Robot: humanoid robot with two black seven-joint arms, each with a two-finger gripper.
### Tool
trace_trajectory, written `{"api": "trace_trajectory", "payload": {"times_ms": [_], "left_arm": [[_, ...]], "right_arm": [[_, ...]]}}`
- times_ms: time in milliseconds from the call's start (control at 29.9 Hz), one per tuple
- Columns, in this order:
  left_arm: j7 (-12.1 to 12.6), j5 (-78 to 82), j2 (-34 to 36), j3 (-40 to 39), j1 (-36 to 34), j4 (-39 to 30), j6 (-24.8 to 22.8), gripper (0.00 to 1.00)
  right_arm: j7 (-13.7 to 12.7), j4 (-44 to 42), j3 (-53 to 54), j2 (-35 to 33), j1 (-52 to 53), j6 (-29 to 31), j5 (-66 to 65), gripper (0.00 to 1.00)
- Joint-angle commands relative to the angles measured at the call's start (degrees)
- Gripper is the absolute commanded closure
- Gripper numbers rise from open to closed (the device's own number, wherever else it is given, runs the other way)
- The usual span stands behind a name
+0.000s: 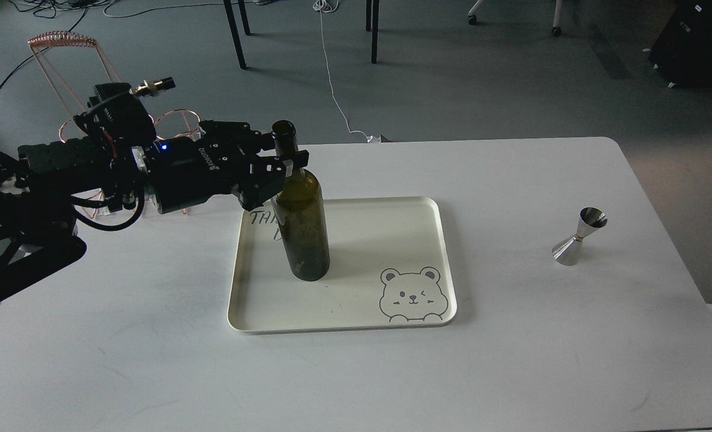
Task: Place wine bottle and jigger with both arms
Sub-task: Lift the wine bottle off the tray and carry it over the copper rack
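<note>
Standing upright on the cream rectangular tray, the tall olive-green glass wine bottle had its neck grasped by the left black gripper. The small shiny steel hourglass jigger stood well right on the white table.

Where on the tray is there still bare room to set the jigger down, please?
Free: the tray to the right of the wine bottle, above the bear drawing, and its front-left strip. Crowded: the back-left, where the left gripper is at the bottle's neck. The jigger stands on the table.
</note>
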Motion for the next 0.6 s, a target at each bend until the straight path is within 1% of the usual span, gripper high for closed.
{"api": "trace_trajectory", "payload": {"times_ms": [0, 100, 234, 401, 468, 569], "left_arm": [[-0.1, 0.0, 0.1, 0.0, 0.0, 0.1, 0.1, 0.69], [-0.1, 0.0, 0.3, -0.1, 0.0, 0.1, 0.1, 0.72], [-0.1, -0.1, 0.5, -1.0, -0.2, 0.0, 0.1, 0.75], [-0.1, -2.9, 2.7, -5.9, -1.0, -0.2, -0.7, 0.76], [-0.1, -5.7, 3.6, -7.2, -2.6, -0.1, -1.9, 0.76], [-0.4, -9.8, 7.2, -7.1, -7.8, 0.4, -5.8, 0.76]], "right_arm": [[0.0, 0.0, 0.0, 0.0, 0.0, 0.0, 0.0, 0.02], [0.0, -0.1, 0.0, 0.0, 0.0, 0.0, 0.0, 0.02], [0.0, -0.1, 0.0, 0.0, 0.1, 0.0, 0.0, 0.02], [0.0, 0.0, 0.0, -0.1, 0.3, 0.0, 0.0, 0.02], [0.0, 0.0, -0.1, -0.2, 0.4, 0.0, 0.0, 0.02], [0.0, 0.1, -0.1, -1.9, 0.1, 0.0, 0.0, 0.02]]}}
